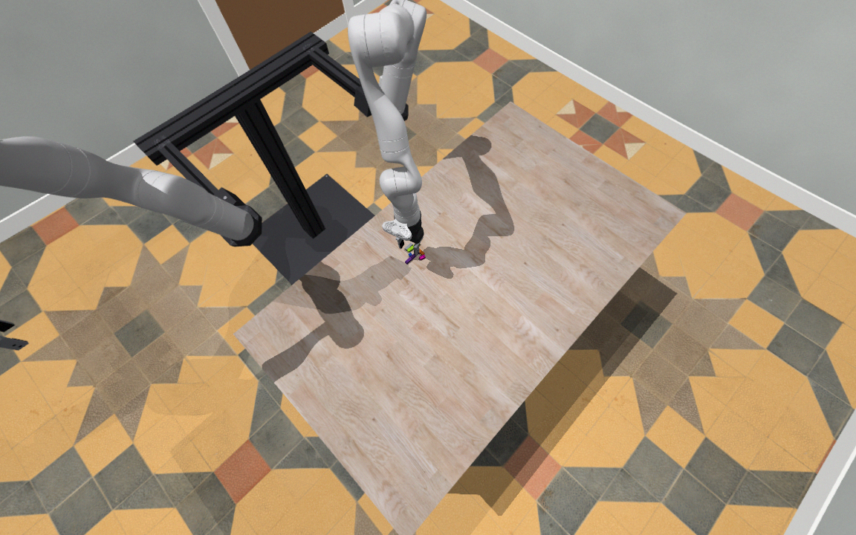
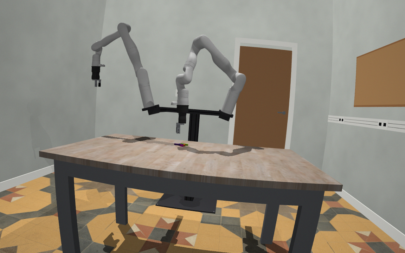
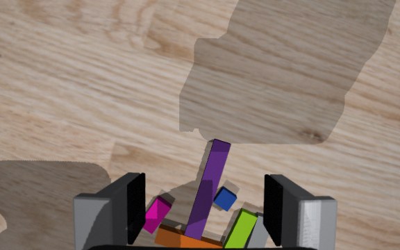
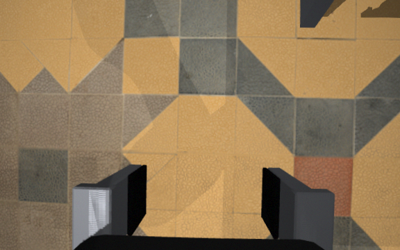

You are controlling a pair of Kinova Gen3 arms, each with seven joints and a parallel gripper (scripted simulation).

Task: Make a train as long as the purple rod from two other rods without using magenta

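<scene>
The purple rod (image 3: pixel 214 167) lies flat, one end against the side of the orange rod (image 3: pixel 172 237). The blue rod (image 3: pixel 225 199) lies beside the purple rod. The lime rod (image 3: pixel 240 229) and the grey rod (image 3: pixel 257 233) lie side by side, partly cut off by the left wrist view's lower edge. The magenta rod (image 3: pixel 157 214) lies near the orange rod's other end. My left gripper (image 3: pixel 204 199) (image 2: pixel 178 128) is open and empty, pointing down above the rods. My right gripper (image 4: pixel 203 191) (image 2: pixel 97 83) is open and empty, high up and out beyond the table's side.
The rods lie close together near the edge of the wooden table (image 1: pixel 471 372) (image 2: pixel 166 163) that faces the black arm stand (image 1: pixel 278 166). The left arm's shadow falls across the table. Floor tiles show below the right gripper.
</scene>
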